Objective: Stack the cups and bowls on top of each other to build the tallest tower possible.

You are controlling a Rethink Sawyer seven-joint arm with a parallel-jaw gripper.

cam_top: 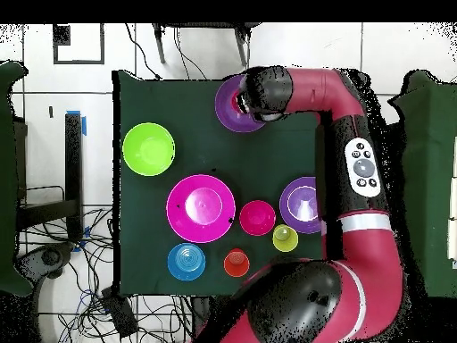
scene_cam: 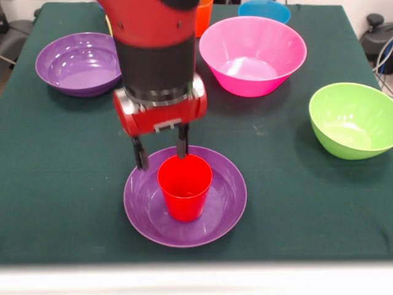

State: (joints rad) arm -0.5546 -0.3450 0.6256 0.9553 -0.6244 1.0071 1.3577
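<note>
Red glossy plastic tumbler (scene_cam: 185, 186) stands upright in the wide shallow purple plastic bowl (scene_cam: 227, 206), just below the tool (scene_cam: 161, 153), whose fingers are spread, gripping nothing. Tower barely begun; next needs another piece, perhaps the big pink bowl (scene_cam: 253, 55) behind.

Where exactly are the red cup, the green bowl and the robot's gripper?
red cup (scene_cam: 185, 200), front view, on its outer wall.
green bowl (scene_cam: 344, 117), front view, on its inner wall.
gripper (scene_cam: 161, 153), front view, midway between its fingertips.

red cup (scene_cam: 185, 187), purple bowl (scene_cam: 147, 209), pink bowl (scene_cam: 253, 55), lime bowl (scene_cam: 351, 120)
</note>
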